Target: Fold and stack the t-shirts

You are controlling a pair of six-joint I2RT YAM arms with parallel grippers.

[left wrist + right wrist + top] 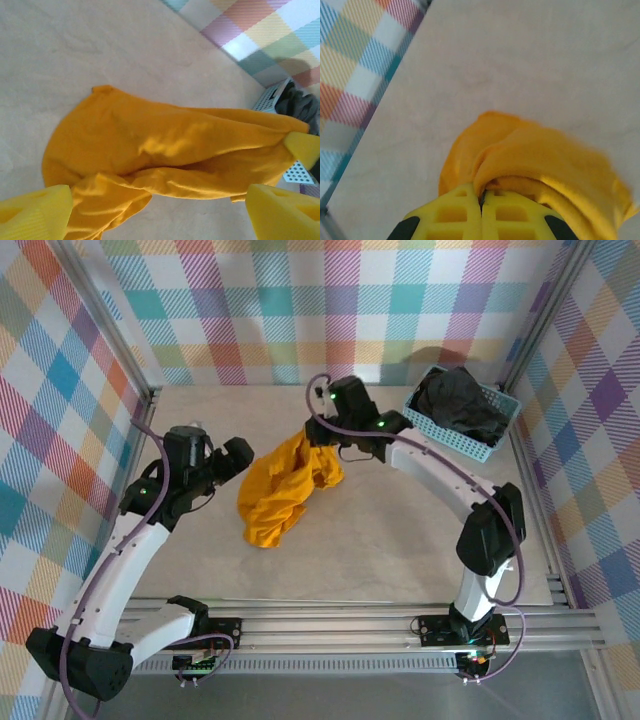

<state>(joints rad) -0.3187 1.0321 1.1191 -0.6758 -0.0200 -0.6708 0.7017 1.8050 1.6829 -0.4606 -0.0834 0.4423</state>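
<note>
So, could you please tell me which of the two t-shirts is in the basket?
The charcoal-black t-shirt, bunched in the light blue basket at the far right. The orange-yellow t-shirt is on the table, pinched by the right hand.

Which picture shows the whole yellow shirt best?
The top external view: the whole orange-yellow t-shirt shows, one end lifted. The left wrist view gives a close part of it; the right wrist view, the bunch pinched in the right gripper.

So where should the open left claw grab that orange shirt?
Probably the loose bunched edge on the orange t-shirt's left side, coming in from the left. The right gripper pinches its far end, and the left gripper faces that hanging fold, open.
</note>
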